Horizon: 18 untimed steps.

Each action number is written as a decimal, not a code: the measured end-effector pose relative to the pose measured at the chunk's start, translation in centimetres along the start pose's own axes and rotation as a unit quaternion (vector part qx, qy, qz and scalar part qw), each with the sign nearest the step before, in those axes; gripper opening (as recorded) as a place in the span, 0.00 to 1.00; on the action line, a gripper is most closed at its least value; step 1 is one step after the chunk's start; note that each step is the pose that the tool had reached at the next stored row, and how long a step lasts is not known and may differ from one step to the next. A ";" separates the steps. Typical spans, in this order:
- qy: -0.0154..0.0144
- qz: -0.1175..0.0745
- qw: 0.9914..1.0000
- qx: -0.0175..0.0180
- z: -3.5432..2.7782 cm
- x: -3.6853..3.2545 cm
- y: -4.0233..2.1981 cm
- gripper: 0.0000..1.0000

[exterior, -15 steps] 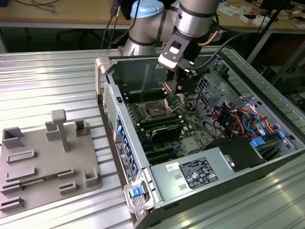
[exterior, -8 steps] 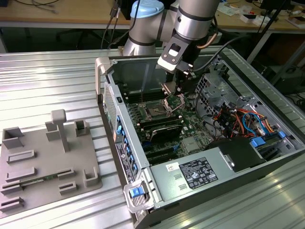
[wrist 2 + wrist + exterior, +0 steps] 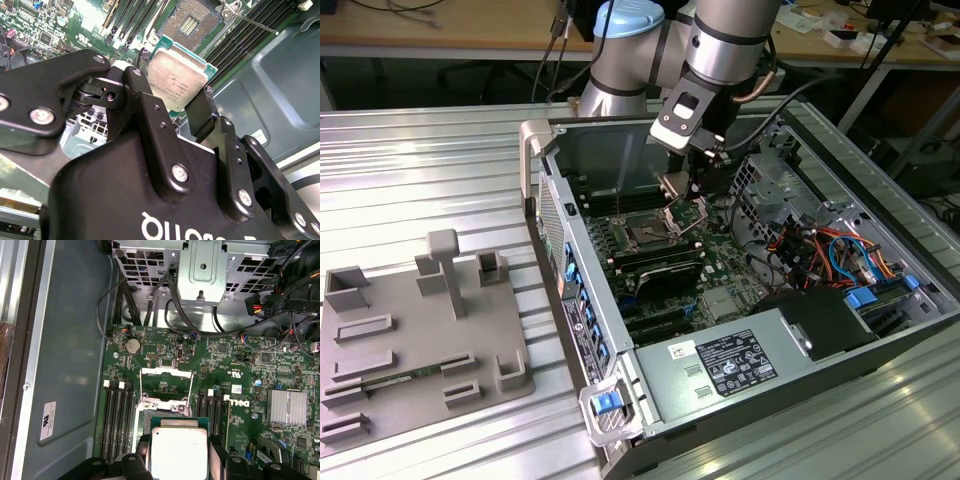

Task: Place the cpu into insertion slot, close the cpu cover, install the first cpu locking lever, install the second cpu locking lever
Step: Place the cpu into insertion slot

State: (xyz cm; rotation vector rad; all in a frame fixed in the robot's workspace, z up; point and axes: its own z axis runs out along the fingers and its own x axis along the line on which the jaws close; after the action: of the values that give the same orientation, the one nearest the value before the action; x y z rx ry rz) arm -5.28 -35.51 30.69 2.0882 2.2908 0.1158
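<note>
Second wrist view: hand (image 3: 171, 89) pinching the cpu (image 3: 176, 80) across two opposite edges, one black finger (image 3: 149, 117) on each side; the silver-grey top faces the camera.
Hand state: pressed onto the cpu, nothing else in the grip.
Cpu location: held in the air over the green board (image 3: 235, 355), inside the open computer case (image 3: 570, 260) that sits on the ribbed metal tabletop (image 3: 420, 170). Not seated.
Cpu vs insertion slot: the insertion slot (image 3: 192, 22) lies just beyond the chip's far edge and apart from it. In the first wrist view the chip hides the slot's near part, so it hangs close over the slot, not in it.
Cpu cover: the cpu cover (image 3: 166, 371) is swung open and stands on the far side of the slot from the hand; the pin field is bare.
Lever: a thin metal locking lever (image 3: 252, 23) lies beside the slot, unlatched by the look of it.
Handling (judgement): light, thin and rigid; will not flex. The metal top is smooth and likely slippery against hard pads, so a level edge grip matters. The underside contacts and slot pins are delicate: no dragging, no pressing.
Where to hold (judgement): the bare side edges, as now. This keeps top and underside untouched and leaves the other two edges free to meet the slot rim.
Risk (judgement): a tilted chip could catch on the rim or bend pins.
</note>
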 end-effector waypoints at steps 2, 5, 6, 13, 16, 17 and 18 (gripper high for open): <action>0.000 0.000 1.000 0.000 0.02 0.00 -0.02 0.55; 0.000 0.000 1.000 0.000 0.06 0.00 -0.05 0.55; 0.000 0.000 1.000 0.001 0.07 0.01 -0.06 0.55; 0.000 0.000 1.000 0.004 0.17 0.00 -0.07 0.55; 0.000 0.000 1.000 0.004 0.19 0.00 -0.08 0.55; 0.001 0.000 1.000 0.004 0.25 0.01 -0.08 0.55; 0.000 0.000 1.000 0.004 0.47 0.03 -0.14 0.55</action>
State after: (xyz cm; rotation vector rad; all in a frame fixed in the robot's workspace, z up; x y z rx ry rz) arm -5.38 -35.47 30.21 2.0925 2.2950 0.1079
